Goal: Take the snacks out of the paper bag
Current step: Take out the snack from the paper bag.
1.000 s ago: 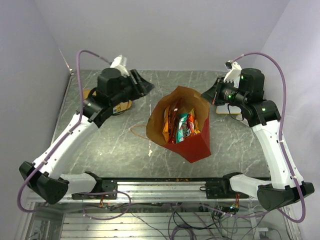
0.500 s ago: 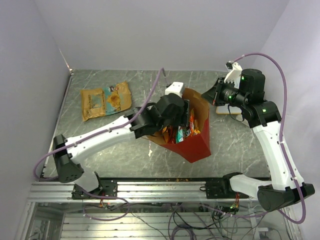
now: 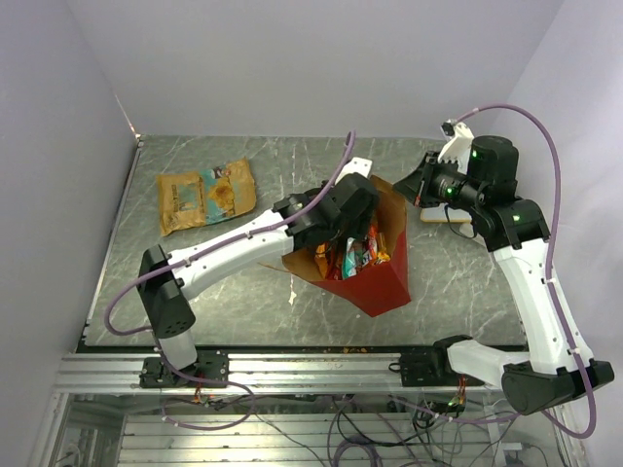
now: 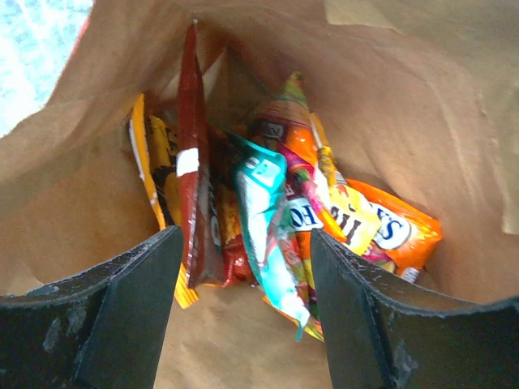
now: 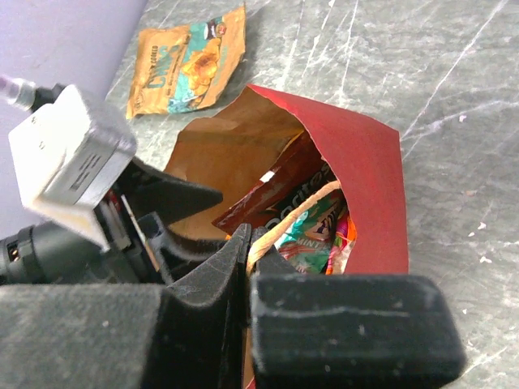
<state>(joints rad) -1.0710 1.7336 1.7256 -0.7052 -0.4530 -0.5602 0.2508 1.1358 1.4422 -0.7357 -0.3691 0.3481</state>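
Observation:
The paper bag [image 3: 382,282] stands on the table, red outside and brown inside, mouth upward. Several snacks [image 3: 350,255] are in it: a teal packet [image 4: 263,219], a dark red one [image 4: 190,162] and orange ones [image 4: 389,227]. My left gripper [image 4: 243,243] is open inside the bag's mouth [image 3: 358,222], just short of the packets and touching none. My right gripper [image 5: 253,243] is shut on the bag's tan handle [image 5: 302,212] at the bag's right [image 3: 422,185]. A flat orange chip bag [image 3: 206,197] lies on the table at the far left, also in the right wrist view [image 5: 188,58].
A white wood-framed board [image 3: 446,216] lies under my right wrist at the back right. A second tan handle loop [image 3: 265,255] trails on the table left of the bag. Grey walls close in the back and both sides.
My left arm has swung right from over the chip bag to the paper bag, and its open gripper has gone into the mouth. The chip bag stays on the table. The right arm has not moved.

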